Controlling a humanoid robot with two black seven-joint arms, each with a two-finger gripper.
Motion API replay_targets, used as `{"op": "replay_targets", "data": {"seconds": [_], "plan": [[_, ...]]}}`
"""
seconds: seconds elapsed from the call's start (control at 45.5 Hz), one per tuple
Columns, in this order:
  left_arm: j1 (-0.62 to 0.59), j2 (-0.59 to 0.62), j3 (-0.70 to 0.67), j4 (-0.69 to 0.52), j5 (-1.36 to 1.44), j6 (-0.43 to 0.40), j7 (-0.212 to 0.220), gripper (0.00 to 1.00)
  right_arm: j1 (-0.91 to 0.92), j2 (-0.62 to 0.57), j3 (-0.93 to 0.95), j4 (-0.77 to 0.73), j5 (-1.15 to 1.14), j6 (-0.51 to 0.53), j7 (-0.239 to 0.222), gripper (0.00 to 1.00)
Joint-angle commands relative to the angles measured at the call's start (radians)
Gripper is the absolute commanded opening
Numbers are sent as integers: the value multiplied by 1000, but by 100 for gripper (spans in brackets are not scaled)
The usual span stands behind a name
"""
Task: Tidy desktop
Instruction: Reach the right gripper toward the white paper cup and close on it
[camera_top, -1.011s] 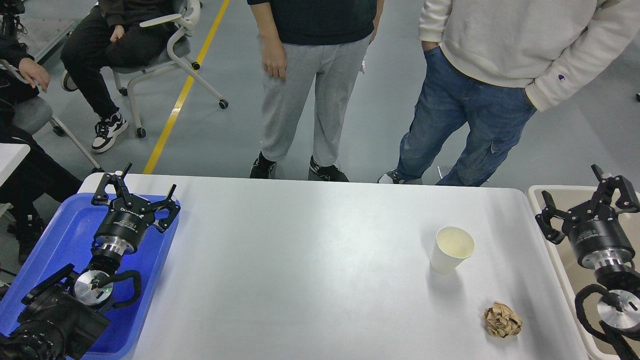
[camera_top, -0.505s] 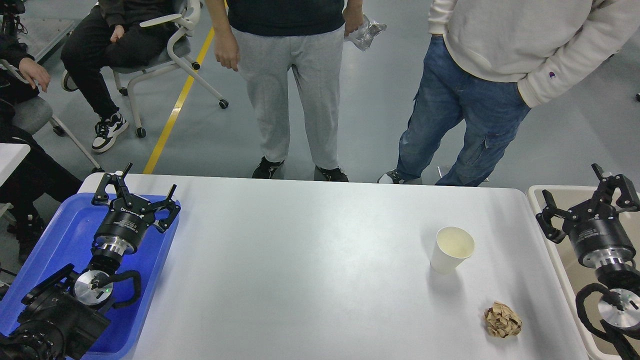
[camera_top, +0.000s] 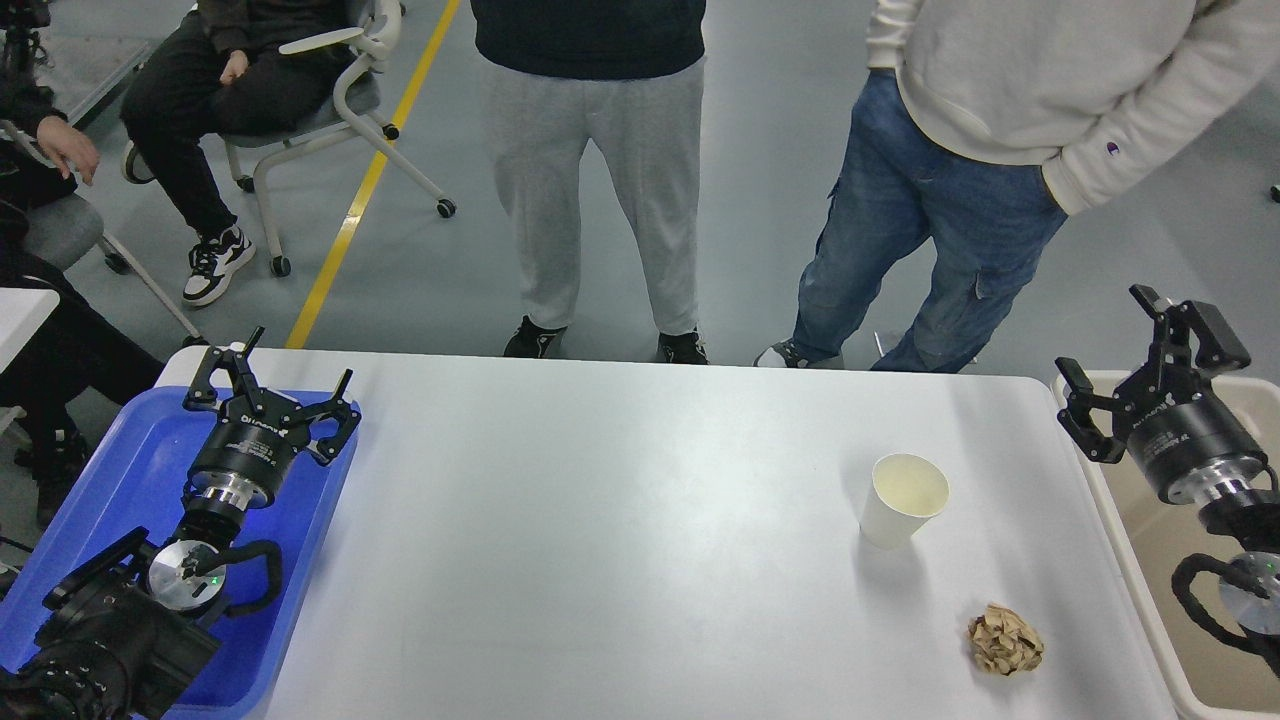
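The white desktop (camera_top: 620, 540) fills the middle of the head view. A white paper cup (camera_top: 903, 499) stands upright on its right part. A crumpled brown paper ball (camera_top: 1004, 641) lies near the front right corner. My left gripper (camera_top: 270, 385) is open and empty above the blue tray (camera_top: 110, 480) at the left edge. My right gripper (camera_top: 1145, 355) is open and empty above the beige bin (camera_top: 1150, 590) at the right edge, to the right of the cup and apart from it.
Two people stand just behind the table's far edge: grey trousers (camera_top: 600, 200) at the middle, blue jeans (camera_top: 930, 230) at the right. Seated people and a wheeled chair (camera_top: 340, 100) are at the back left.
My right gripper has risen and shifted slightly left and away over the bin. The person in grey trousers has shifted stance. The left arm, cup and paper ball have not moved.
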Motion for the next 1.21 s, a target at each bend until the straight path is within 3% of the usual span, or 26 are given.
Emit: {"op": "replay_targets", "data": {"seconds": [0.0,0.066,0.176,0.308,0.418,0.571,0.725,0.879,1.011,1.187], "plan": [[-2,0,0,0,2,0,1,100,45,-151,-110,89,-67,-34,-6,100],[-2,0,0,0,2,0,1,100,46,-191,-115,115,-71,-14,-29,100],[-2,0,0,0,2,0,1,100,59,-270,-141,175,-160,17,-107,100],[-2,0,0,0,2,0,1,100,85,-312,-165,203,-415,40,-107,100],[-2,0,0,-2,2,0,1,100,94,-323,-213,220,-453,42,-107,100],[-3,-2,0,0,2,0,1,100,270,-343,-464,220,-513,40,-119,100],[-3,-2,0,-2,3,0,1,100,572,-330,-847,184,-617,17,-171,99],[-3,-2,0,-2,3,0,1,100,808,-286,-1196,108,-636,25,-181,99],[-3,-2,0,-2,3,0,1,100,869,-226,-1329,101,-637,29,-182,99],[-3,-2,0,0,3,0,1,100,833,-129,-1343,-10,-690,25,-184,100]]}}
